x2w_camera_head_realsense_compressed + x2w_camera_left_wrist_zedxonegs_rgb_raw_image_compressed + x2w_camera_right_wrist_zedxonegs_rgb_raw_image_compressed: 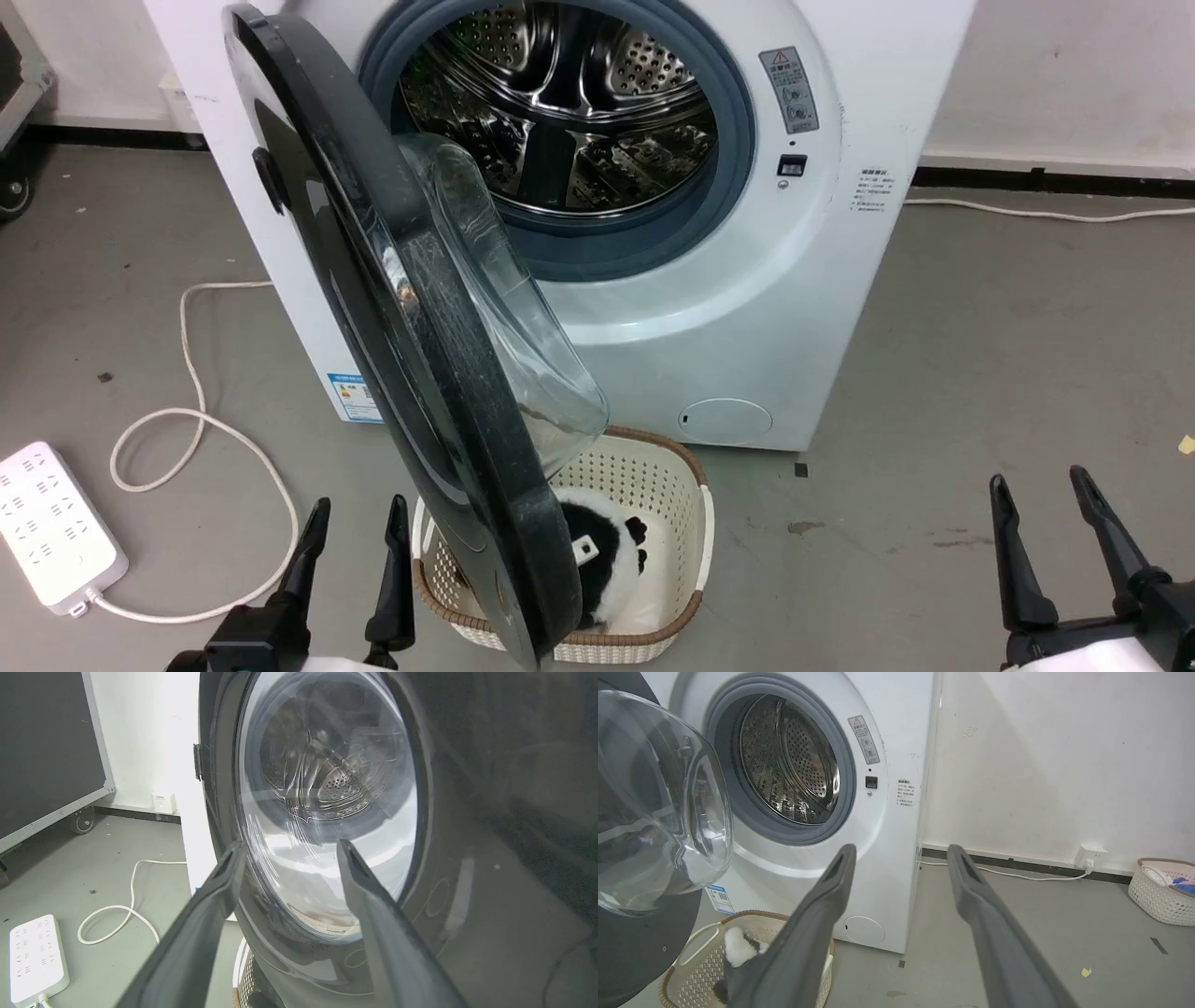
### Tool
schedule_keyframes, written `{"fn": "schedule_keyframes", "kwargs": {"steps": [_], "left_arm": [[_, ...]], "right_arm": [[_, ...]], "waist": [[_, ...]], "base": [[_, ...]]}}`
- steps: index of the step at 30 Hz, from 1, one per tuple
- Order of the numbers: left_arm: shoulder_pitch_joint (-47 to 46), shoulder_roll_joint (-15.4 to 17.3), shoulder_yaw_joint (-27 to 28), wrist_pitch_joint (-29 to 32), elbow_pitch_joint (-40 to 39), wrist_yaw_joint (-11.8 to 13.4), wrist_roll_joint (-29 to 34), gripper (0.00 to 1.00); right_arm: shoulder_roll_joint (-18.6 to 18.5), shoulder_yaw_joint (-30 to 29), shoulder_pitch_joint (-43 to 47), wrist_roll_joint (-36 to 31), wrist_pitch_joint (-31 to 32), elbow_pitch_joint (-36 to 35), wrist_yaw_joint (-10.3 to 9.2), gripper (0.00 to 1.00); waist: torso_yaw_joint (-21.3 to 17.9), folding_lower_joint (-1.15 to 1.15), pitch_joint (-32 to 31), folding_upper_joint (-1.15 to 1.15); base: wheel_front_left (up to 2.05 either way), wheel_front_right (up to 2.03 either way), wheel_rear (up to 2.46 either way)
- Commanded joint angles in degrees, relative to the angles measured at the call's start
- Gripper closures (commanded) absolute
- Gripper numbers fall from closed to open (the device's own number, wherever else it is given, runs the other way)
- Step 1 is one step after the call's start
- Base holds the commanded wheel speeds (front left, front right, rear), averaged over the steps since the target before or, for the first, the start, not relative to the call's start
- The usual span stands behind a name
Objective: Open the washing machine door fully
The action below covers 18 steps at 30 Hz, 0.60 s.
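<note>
Grey floor (980,327), white wall (1074,75). The washing machine door (373,308) (glass bowl (509,308) facing right) slants from upper left to bottom middle. Left gripper (361,504) and right gripper (1038,476) gape, empty.

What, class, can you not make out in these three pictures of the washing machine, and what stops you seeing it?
1. The toy in the basket: head view, the door rim covers its left part, so what it is stays unclear.
2. The top of the machine: head view, cut off by the upper edge.
3. The warning label text: head and right wrist views, too small to read.
4. The blue label: head view, partly hidden behind the door.
</note>
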Motion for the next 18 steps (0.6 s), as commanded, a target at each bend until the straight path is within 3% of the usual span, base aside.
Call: {"fn": "schedule_keyframes", "kwargs": {"steps": [1,17,18], "left_arm": [[1.2,0.1,-0.2,-0.3,0.2,0.0,0.5,0.00],[0.8,0.1,-0.9,-0.3,0.1,0.8,0.9,0.00],[0.8,0.1,-1.0,-0.3,0.3,0.7,0.9,0.15]], "right_arm": [[0.3,0.0,0.9,0.4,-0.4,0.4,0.05,0.00],[0.3,0.7,0.5,1.6,-0.7,0.2,0.05,0.00],[0.3,0.7,0.6,1.7,-0.7,0.1,0.05,0.00]], "waist": [[-0.1,0.00,-0.1,0.00],[-0.1,0.00,-0.3,0.00],[-0.1,0.00,-0.3,0.00]], "base": [[0.00,0.00,0.00],[0.00,0.00,0.00],[0.00,0.00,0.00]]}}
